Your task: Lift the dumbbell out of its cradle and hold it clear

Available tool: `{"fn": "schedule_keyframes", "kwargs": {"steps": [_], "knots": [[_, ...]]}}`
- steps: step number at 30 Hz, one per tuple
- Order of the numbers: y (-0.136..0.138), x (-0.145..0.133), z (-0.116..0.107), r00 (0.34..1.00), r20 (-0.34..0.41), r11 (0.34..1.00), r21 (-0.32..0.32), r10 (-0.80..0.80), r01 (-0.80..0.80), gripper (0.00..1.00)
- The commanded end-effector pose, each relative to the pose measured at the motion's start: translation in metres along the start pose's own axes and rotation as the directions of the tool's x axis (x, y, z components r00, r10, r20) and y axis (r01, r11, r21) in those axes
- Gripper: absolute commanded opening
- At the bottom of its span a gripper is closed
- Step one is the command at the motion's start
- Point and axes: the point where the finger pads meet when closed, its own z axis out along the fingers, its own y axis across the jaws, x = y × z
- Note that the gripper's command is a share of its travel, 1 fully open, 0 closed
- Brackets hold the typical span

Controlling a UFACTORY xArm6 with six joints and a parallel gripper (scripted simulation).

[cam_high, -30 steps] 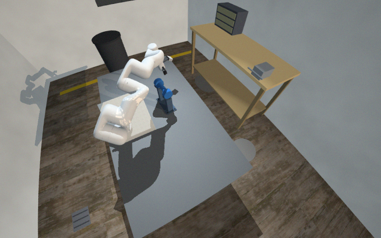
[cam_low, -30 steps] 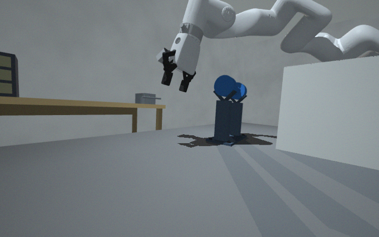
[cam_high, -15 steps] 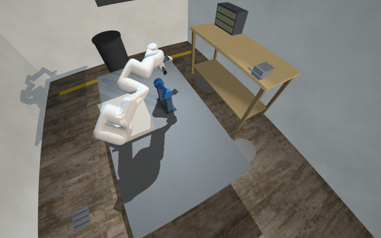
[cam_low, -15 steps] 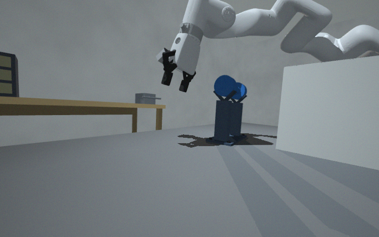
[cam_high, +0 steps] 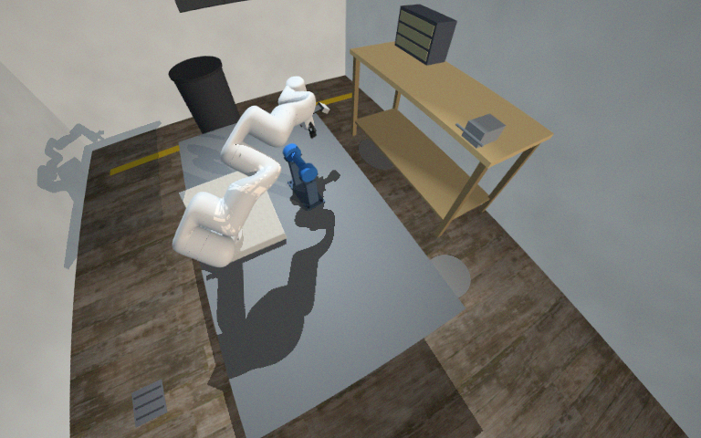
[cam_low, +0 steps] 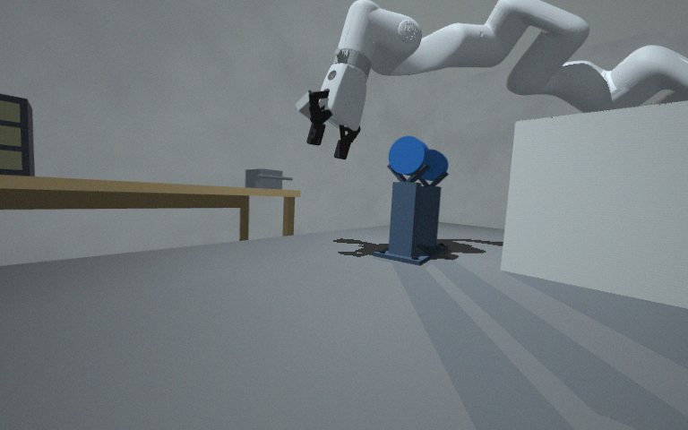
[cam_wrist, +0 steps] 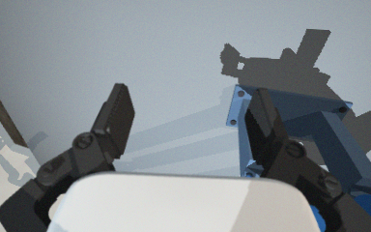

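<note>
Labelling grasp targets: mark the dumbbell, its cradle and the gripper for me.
dumbbell [cam_low: 408, 155]: exterior view, flat face of the near blue head.
cradle [cam_low: 413, 218]: exterior view, front of the upright column.
gripper [cam_low: 330, 142]: exterior view, midway between the black fingertips, standing open and empty.

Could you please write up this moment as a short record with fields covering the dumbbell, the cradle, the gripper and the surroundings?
dumbbell: blue dumbbell lying level in the forks of its cradle, not yet lifted
cradle: dark blue cradle standing upright on the grey table, base plate bolted down
gripper: gripper open, empty, in the air beside and slightly above the dumbbell, touching nothing
fingers: black fingers spread wide, angled downward
surroundings: wooden workbench with a drawer unit; black bin by the wall
</note>
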Motion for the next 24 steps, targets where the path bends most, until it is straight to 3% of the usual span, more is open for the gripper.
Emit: {"fn": "schedule_keyframes", "kwargs": {"steps": [1, 5, 7, 8, 9, 12, 14, 15, 18, 19, 20, 21, 24], "knots": [[0.02, 0.007, -0.013, 1.0, 0.016, 1.0, 0.027, 0.003, -0.004, 1.0], [0.071, 0.019, -0.037, 0.998, 0.064, 0.997, 0.076, 0.017, -0.022, 1.0], [0.071, 0.019, -0.037, 0.998, 0.064, 0.997, 0.076, 0.017, -0.022, 1.0], [0.091, 0.022, -0.045, 0.996, 0.081, 0.995, 0.096, 0.022, -0.029, 1.0], [0.091, 0.022, -0.045, 0.996, 0.081, 0.995, 0.096, 0.022, -0.029, 1.0], [0.136, 0.025, -0.063, 0.993, 0.114, 0.989, 0.141, 0.031, -0.047, 1.0], [0.136, 0.025, -0.063, 0.993, 0.114, 0.989, 0.141, 0.031, -0.047, 1.0], [0.16, 0.024, -0.072, 0.991, 0.13, 0.984, 0.166, 0.035, -0.057, 1.0], [0.16, 0.024, -0.072, 0.991, 0.13, 0.984, 0.166, 0.035, -0.057, 1.0], [0.185, 0.022, -0.081, 0.989, 0.145, 0.979, 0.193, 0.04, -0.068, 1.0], [0.185, 0.022, -0.081, 0.989, 0.145, 0.979, 0.193, 0.04, -0.068, 1.0], [0.21, 0.018, -0.09, 0.986, 0.159, 0.972, 0.221, 0.045, -0.08, 1.0], [0.21, 0.018, -0.09, 0.986, 0.159, 0.972, 0.221, 0.045, -0.08, 1.0]]}}
